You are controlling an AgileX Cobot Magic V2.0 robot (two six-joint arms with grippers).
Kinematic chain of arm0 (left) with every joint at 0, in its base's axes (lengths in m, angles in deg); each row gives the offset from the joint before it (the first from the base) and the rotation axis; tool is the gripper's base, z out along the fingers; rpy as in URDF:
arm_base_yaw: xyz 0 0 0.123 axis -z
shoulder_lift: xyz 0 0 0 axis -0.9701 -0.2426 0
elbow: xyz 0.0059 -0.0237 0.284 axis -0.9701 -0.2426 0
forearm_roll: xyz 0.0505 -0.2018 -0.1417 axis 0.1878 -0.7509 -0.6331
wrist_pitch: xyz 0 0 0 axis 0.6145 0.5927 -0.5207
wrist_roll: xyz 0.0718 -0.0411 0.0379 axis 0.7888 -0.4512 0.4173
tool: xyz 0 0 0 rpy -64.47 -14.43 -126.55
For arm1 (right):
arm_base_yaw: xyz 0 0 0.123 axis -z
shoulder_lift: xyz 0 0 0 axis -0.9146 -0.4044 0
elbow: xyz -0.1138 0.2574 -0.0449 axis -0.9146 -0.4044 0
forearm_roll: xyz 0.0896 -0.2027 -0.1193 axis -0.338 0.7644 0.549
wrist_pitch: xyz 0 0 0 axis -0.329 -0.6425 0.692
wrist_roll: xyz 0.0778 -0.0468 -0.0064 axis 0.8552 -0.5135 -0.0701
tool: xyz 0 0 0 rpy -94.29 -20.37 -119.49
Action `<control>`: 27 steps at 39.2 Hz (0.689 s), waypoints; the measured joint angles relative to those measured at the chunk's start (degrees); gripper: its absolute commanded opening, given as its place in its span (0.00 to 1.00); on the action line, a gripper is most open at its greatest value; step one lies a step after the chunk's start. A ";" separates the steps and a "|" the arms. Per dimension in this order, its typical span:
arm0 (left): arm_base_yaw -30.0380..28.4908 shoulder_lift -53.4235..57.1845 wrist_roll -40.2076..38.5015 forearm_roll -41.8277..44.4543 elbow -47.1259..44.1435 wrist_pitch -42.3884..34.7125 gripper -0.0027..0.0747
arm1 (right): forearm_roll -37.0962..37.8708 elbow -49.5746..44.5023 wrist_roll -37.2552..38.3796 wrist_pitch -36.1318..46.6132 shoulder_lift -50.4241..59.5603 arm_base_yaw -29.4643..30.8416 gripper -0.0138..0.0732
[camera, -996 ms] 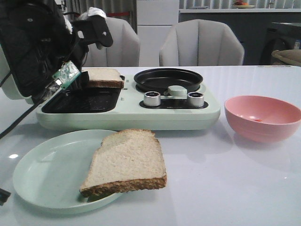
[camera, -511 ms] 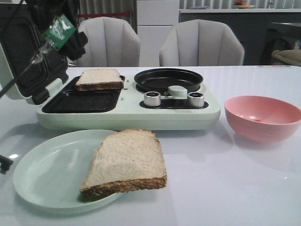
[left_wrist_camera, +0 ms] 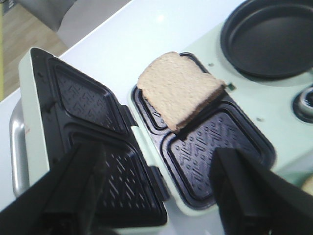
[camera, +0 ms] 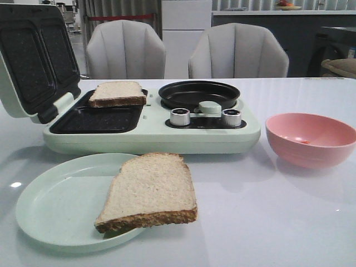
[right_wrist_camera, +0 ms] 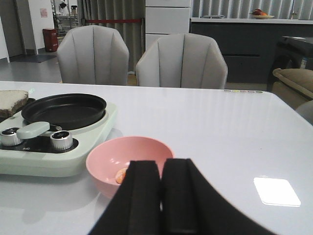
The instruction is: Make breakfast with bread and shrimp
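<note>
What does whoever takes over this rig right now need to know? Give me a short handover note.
Left gripper: open, empty, above the open sandwich maker.
Right gripper: shut, empty, near the pink bowl.
Bread: one slice lies on the far section of the maker's grill plate, overhanging its edge, not seated flat. The second slice sits on the pale green plate, hanging over its right rim.
Shrimp: in the pink bowl.
Done: first slice delivered to the maker.
Left: probably seat that slice, add the shrimp and the second slice. The black pan looks empty.
</note>
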 measured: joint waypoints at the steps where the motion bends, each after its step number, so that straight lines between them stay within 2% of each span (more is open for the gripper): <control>1: -0.32 1.81 1.39 -1.53 -1.48 -0.41 0.70 | 0.00 0.00 0.00 0.00 0.00 0.00 0.33; 15: -5.66 27.31 17.29 -24.71 -21.88 -4.84 0.70 | 0.00 0.00 0.00 0.00 0.00 0.00 0.33; 20: -7.87 34.30 18.94 -28.00 -27.33 -4.56 0.70 | 0.00 0.00 0.00 0.00 0.00 0.00 0.33; 27: -8.53 44.79 19.55 -28.45 -32.22 -0.14 0.70 | 0.00 0.00 0.00 0.00 0.00 0.00 0.33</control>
